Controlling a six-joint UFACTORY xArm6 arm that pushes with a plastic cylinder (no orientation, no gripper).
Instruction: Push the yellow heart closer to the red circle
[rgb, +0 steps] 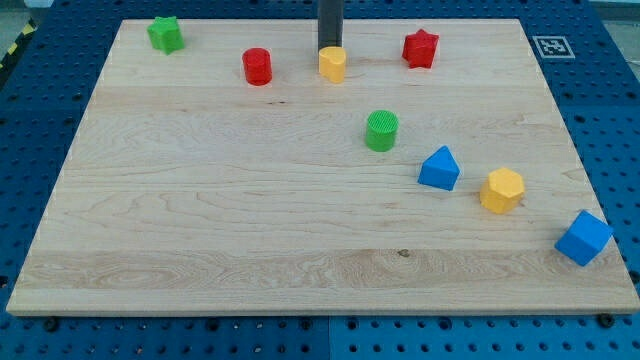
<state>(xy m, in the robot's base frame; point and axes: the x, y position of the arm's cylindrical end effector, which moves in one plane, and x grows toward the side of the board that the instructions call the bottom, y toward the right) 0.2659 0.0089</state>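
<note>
— Where's the yellow heart (333, 64)?

— Near the table's top edge, about midway along it, with the red circle (257, 66) near it toward the view's left.

— And you?

— I carry no hand, only a rod. My tip (330, 47) sits right behind the heart, on its top-edge side, seemingly touching it.

— Anything else close?

— A red star (420, 48) toward the top right corner.

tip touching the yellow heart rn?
Cannot tell. In the camera view my tip meets the top edge of the yellow heart with no gap showing, but it could sit just behind it.
</note>
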